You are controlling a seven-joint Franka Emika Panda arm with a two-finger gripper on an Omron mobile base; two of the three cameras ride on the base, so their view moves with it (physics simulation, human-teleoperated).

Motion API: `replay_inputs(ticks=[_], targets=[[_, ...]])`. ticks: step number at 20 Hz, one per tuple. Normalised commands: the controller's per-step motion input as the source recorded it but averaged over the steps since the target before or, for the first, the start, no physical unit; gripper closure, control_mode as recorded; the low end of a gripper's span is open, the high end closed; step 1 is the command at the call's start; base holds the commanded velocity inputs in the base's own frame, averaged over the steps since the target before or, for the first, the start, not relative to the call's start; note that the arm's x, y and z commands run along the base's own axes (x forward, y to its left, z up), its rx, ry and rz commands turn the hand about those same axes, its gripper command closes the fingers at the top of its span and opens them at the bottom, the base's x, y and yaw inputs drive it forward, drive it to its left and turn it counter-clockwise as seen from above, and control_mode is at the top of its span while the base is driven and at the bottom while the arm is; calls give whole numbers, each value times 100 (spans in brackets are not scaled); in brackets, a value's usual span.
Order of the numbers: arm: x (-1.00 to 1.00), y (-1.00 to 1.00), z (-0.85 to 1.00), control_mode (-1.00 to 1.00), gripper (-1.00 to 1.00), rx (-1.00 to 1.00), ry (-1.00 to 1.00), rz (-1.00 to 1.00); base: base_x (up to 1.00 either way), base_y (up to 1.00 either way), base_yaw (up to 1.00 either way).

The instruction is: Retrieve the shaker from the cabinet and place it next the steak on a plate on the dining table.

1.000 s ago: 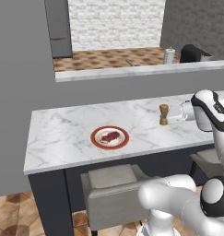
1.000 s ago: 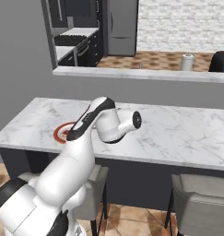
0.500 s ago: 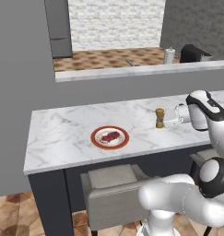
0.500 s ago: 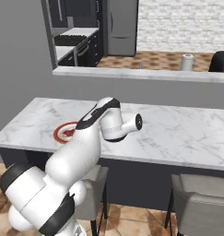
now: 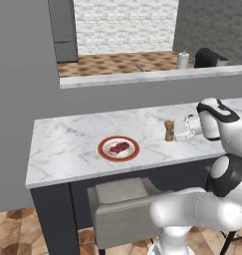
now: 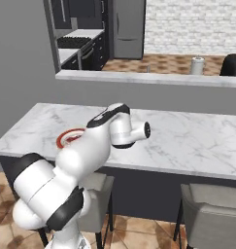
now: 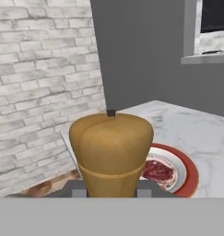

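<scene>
One shaker (image 5: 169, 130) is sitting upright between the jaws (image 5: 176, 130), which are clenched on it from the side and reaching across the desk (image 5: 72, 144) from the right end. From the left base camera the shaker's foot is looking level with the marble; whether it is touching the top or hanging just above it, I cannot tell. The shaker is standing to the right of the plate (image 5: 118, 149), apart from it, with bare marble lying between the two. The steak (image 5: 118, 147) is lying flat in the middle of the plate, well inside the red-orange rim.

Through the hand camera the shaker (image 7: 111, 154) is filling the near ground, its rounded tan top and small dark knob showing, and its narrower waist is dropping down between the two dark fingertips (image 7: 78, 189). Behind it to the right the plate (image 7: 185, 173) is lying on the marble with the steak (image 7: 157, 170) on its white centre.

From the right base camera the white arm is bending over the desk (image 6: 197, 141) and covering most of the plate (image 6: 65, 138), so that a part of the rim is peeking out at its left side.
</scene>
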Motion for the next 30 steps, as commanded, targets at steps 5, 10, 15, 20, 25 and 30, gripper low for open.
replay_inputs(ticks=[5, 10, 15, 20, 25, 30], targets=[[21, 3, -27, -100, 100, 0, 0, 4, 0, 0, 0], [24, 0, -13, -100, 100, 1, 0, 1, 0, 0, 0], [24, 1, -13, -100, 100, 1, 0, 0, 0, 0, 0], [16, 5, -11, -100, 100, 0, 0, 0, 0, 0, 0], [13, 6, -13, -100, 100, 1, 0, 0, 0, 0, 0], [15, 6, -26, -100, 100, 2, 0, 0, 0, 0, 0]])
